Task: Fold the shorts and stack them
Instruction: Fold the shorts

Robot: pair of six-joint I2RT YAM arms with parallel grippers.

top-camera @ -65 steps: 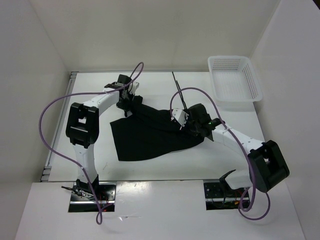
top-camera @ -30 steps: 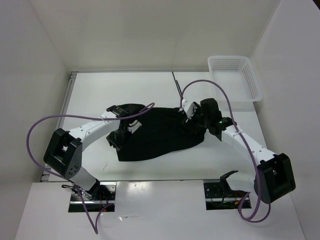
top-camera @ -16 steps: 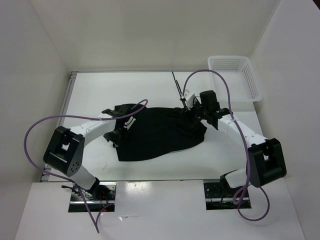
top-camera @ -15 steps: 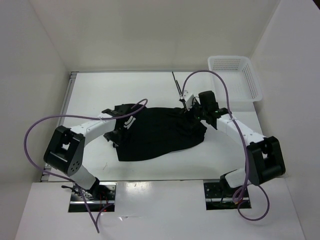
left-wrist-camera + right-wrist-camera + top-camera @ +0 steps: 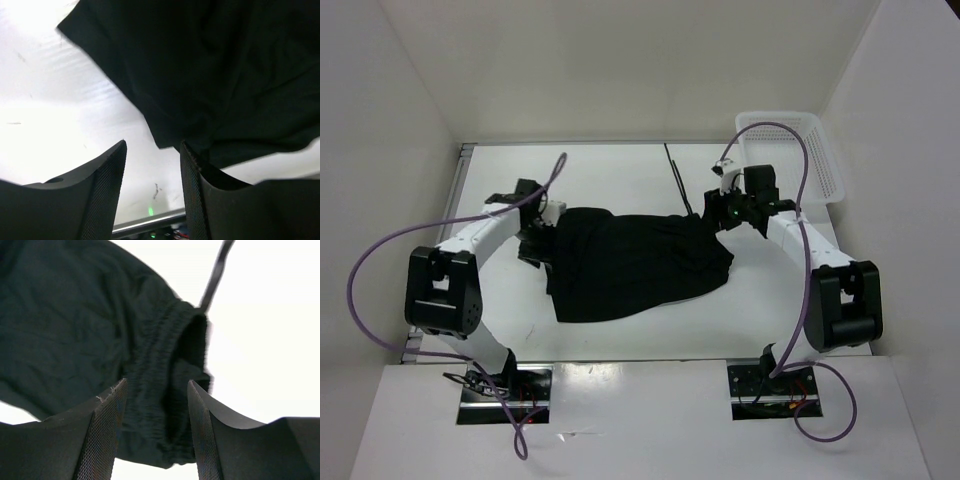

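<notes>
The black shorts (image 5: 640, 262) lie in a flat heap at the middle of the white table, their thin drawstring (image 5: 675, 178) trailing toward the back. My left gripper (image 5: 538, 243) is at the shorts' left edge, open; in the left wrist view its fingers (image 5: 153, 145) frame bare table, with the shorts' (image 5: 210, 65) hem just beyond them. My right gripper (image 5: 718, 215) hangs at the shorts' back right corner. In the right wrist view it (image 5: 157, 382) is open over the gathered waistband (image 5: 155, 350), and the drawstring (image 5: 215, 275) runs off above.
A white lattice basket (image 5: 782, 118) stands at the back right corner. White walls close in the table on the left, back and right. Purple cables loop from both arms above the table.
Both arms have drawn apart: the left gripper moved left and toward the front, to the shorts' left edge, the right gripper moved back and right off the cloth. The shorts lie about as spread out as before.
</notes>
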